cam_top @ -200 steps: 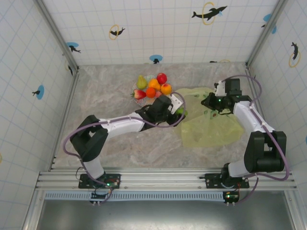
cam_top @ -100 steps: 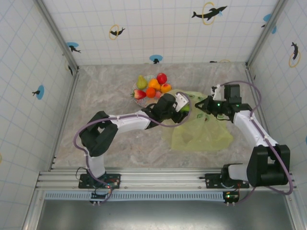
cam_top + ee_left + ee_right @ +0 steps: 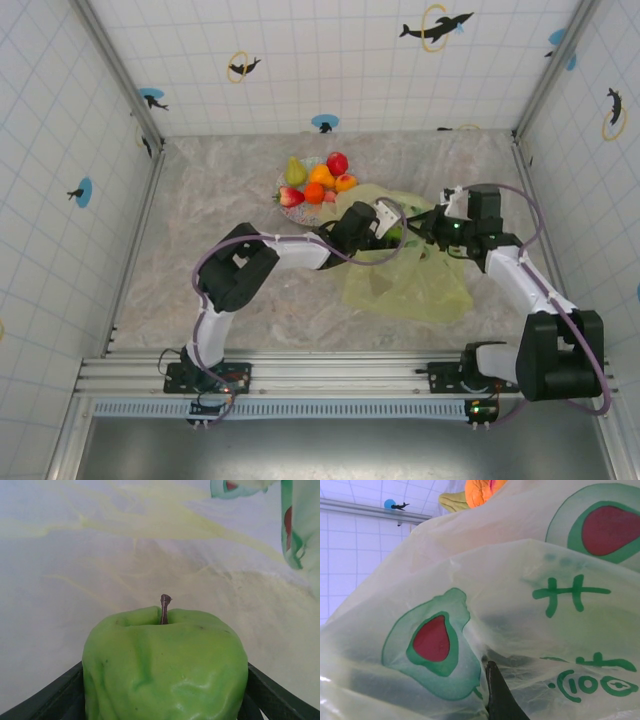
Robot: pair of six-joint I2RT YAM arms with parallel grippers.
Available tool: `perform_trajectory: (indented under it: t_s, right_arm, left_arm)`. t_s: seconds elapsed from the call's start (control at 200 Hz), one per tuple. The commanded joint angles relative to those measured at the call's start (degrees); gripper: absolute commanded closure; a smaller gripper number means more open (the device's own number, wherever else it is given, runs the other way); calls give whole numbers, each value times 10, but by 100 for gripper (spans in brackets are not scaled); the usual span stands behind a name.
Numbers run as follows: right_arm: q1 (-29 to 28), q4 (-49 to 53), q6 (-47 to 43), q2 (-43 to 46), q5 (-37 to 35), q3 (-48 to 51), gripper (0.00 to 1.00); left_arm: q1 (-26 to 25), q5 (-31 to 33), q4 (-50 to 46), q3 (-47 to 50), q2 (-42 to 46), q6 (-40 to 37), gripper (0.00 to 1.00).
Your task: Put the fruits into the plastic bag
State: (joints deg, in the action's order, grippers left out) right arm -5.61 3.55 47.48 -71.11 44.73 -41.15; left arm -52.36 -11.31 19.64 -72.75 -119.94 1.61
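One plastic bag (image 3: 410, 285): thin, crinkly, yellow-green with green-and-red prints, lying right of centre. The left gripper (image 3: 386, 229) is grasping one shiny green apple (image 3: 165, 665) at the bag's mouth. The right gripper (image 3: 427, 226) is pinched tight on the bag's far edge. On the plate (image 3: 280, 186), far-left of the bag: one pear (image 3: 294, 172), one red apple (image 3: 338, 163), one strawberry (image 3: 291, 197), and three orange-coloured fruits, I think.

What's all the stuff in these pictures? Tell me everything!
plastic bag: one, yellow-green, right of centre
green apple: one, green, gripped at the plastic bag's opening
pear: one, yellow-green, on the plate
red apple: one, red, on the plate
orange-coloured fruits: three, on the plate
strawberry: one, red, plate's near left edge
plate: one, patterned, far middle
left gripper: one, black, shut on green apple
right gripper: one, black, shut on plastic bag
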Motion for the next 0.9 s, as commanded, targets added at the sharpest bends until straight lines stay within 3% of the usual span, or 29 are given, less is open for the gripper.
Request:
perform_trajectory:
  t_s: [0.0,0.285,0.711,0.896]
  right_arm:
    - [4,-47,19,9,11,12,100]
    - [25,-39,-2,6,10,23,100]
    - [54,27,-74,-12,-15,3,100]
    - [54,21,-74,-21,-21,4,100]
  left_arm:
    - [-1,-19,45,-3,11,29,25]
    - [-1,-46,17,37,78,36,13]
    - [7,-81,-38,146,246,47,17]
    - [15,-60,-58,224,336,42,17]
